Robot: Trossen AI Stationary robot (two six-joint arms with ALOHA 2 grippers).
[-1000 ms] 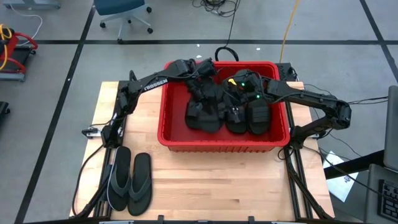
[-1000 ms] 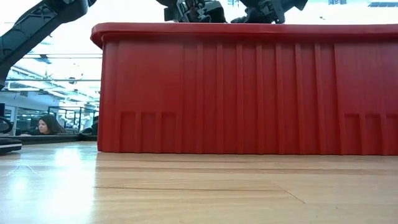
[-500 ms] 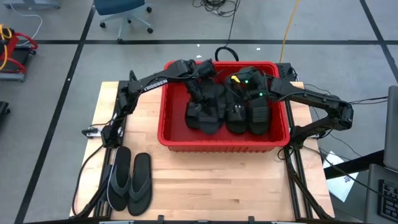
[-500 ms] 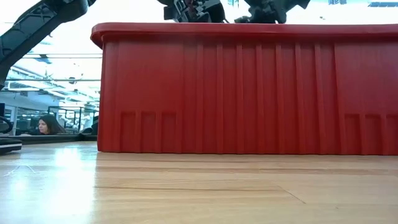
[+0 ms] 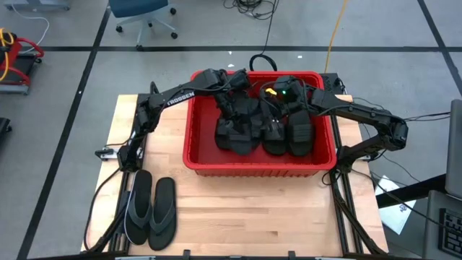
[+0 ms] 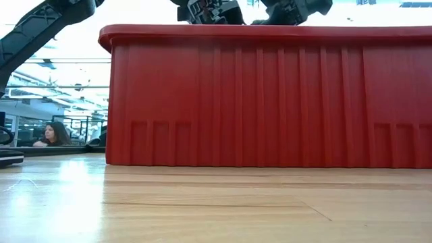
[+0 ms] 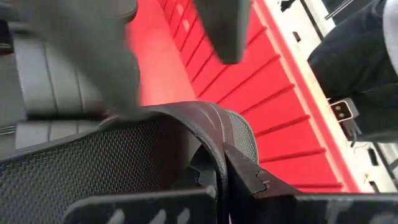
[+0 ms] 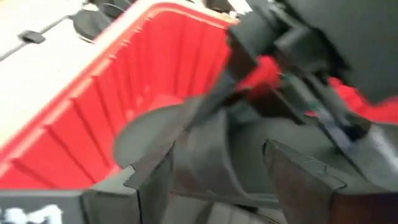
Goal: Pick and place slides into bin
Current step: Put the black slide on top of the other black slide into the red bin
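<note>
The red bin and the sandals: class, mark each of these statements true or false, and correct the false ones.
1. The bin holds several black sandals. True.
2. The thong-strap pair lies inside the bin. False: it lies on the table, outside the bin, near the front left corner.
3. The right tool stands open over the bin. True.
4. The left tool waits over bare table. False: it is over the bin, shut on a sandal's edge.
5. The bin is blue. False: it is red.
</note>
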